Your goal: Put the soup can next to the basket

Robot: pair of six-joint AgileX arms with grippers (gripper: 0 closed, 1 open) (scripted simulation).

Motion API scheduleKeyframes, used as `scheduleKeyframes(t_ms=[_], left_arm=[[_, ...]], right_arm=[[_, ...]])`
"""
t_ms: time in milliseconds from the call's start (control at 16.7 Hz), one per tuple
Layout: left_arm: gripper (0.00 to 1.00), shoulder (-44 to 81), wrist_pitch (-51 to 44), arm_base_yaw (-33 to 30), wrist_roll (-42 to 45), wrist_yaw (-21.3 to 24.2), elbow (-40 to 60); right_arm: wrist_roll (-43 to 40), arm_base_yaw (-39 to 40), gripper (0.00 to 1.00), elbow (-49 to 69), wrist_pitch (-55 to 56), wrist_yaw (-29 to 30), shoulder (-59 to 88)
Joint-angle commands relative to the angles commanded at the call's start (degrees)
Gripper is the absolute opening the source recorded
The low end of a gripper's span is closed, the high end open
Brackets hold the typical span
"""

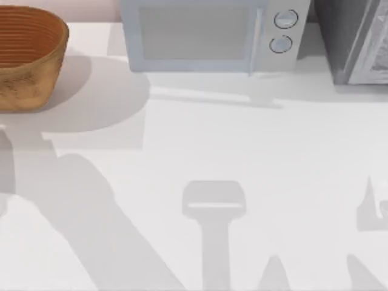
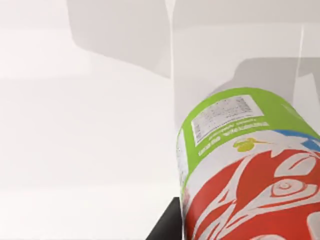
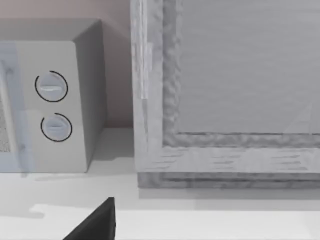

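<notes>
The soup can (image 2: 245,165) looms close in the left wrist view, tilted, its green band with a printed label toward the table and its red-and-white part nearer the camera. My left gripper (image 2: 235,227) is shut on it, and one black finger (image 2: 167,225) presses the can's side. The white table lies well below the can. The basket (image 1: 27,57), woven tan outside and ribbed orange inside, stands at the table's far left corner in the top view. My right gripper is parked facing the back right; one black finger (image 3: 95,222) shows, set wide of the middle, so it is open.
A white microwave (image 1: 206,33) with two round dials (image 3: 50,86) stands along the back edge. A grey framed cabinet (image 3: 225,100) fills the back right corner. Arm shadows cross the white tabletop (image 1: 242,139) in front.
</notes>
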Motion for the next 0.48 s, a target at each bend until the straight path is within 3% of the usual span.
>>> scheduleKeyframes(t_ms=[300, 480], left_arm=[[0.98, 0.0, 0.0, 0.0, 0.0, 0.0, 0.0], [1.00, 0.0, 0.0, 0.0, 0.0, 0.0, 0.0]], right_arm=[[0.0, 0.0, 1.00, 0.0, 0.0, 0.0, 0.0], [0.0, 0.0, 1.00, 0.0, 0.0, 0.0, 0.0]])
